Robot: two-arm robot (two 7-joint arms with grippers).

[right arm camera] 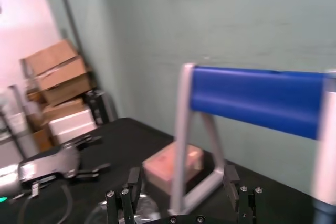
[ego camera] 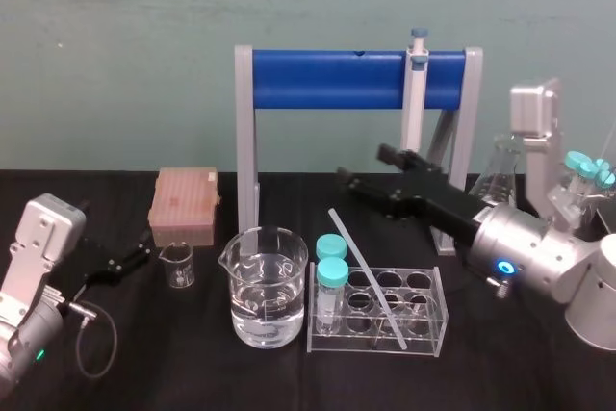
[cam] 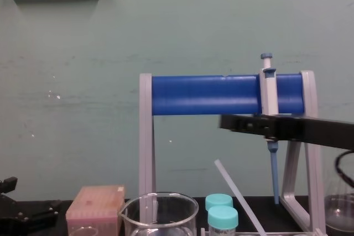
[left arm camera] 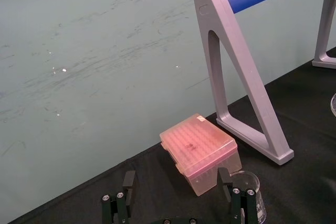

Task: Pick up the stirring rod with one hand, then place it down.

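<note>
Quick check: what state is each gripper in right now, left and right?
Left gripper: open, empty, low beside the small beaker.
Right gripper: open, empty, raised near the stirring rod.

Long, thin, translucent whitish stirring rod [ego camera: 369,278]: tilted, lower centre of the head view, upper end toward upper left, ungripped. Black flat-jawed right gripper [ego camera: 361,163]: right of centre, jaws parted, empty, just above the rod's upper end.

Both arms are silver-grey, with boxy, rounded housings. The right arm [ego camera: 525,252] has a glowing blue ring, the left arm [ego camera: 34,257] a small green light and a looping black cable [ego camera: 114,339]. The left gripper [ego camera: 144,255] and right gripper [ego camera: 361,163] are black and flat-fingered, with silver screws.
</note>
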